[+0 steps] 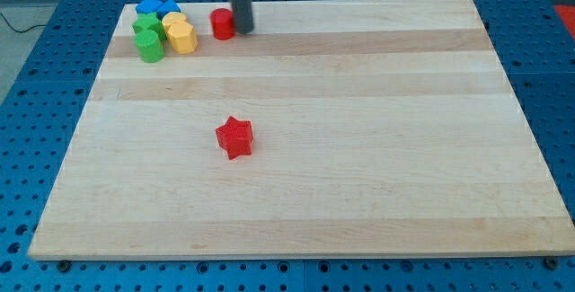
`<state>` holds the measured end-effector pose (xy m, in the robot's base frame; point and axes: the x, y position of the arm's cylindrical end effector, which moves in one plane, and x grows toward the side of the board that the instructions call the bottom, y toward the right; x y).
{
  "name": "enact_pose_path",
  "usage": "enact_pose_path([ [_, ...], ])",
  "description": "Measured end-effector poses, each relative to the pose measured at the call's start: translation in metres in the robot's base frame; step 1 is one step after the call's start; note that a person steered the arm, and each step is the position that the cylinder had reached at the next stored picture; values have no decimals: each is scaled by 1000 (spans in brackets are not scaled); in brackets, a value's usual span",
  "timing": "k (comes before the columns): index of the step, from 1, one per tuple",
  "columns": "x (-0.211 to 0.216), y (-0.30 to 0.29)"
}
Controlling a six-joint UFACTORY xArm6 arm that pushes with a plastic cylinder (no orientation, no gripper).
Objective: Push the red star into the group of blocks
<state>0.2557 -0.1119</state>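
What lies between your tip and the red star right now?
Nothing: in the camera view only bare board separates my tip, beside the red cylinder at the view's top, from the red star mid-board. The group sits further left.

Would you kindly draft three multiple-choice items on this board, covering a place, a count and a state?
1. Where is the red star block?
A) middle of the wooden board
B) top-right corner
C) inside the group

2. How many red blocks show?
A) one
B) two
C) four

3. My tip is
A) touching the star
B) right beside the red cylinder block
C) off the board

Answers: 1 A, it sits alone, mid-board. 2 B, star plus cylinder. 3 B, tip stands at the cylinder's right, near the top-left group.
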Motion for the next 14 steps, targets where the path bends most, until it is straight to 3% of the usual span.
enact_pose_path([
  [1,0,-25],
  [3,19,15],
  [4,57,84],
  [5,135,137],
  [6,217,134],
  [7,250,86],
  [9,219,-10],
  [10,240,-20],
  [11,227,-26],
  [13,149,-26],
  [14,151,-26],
])
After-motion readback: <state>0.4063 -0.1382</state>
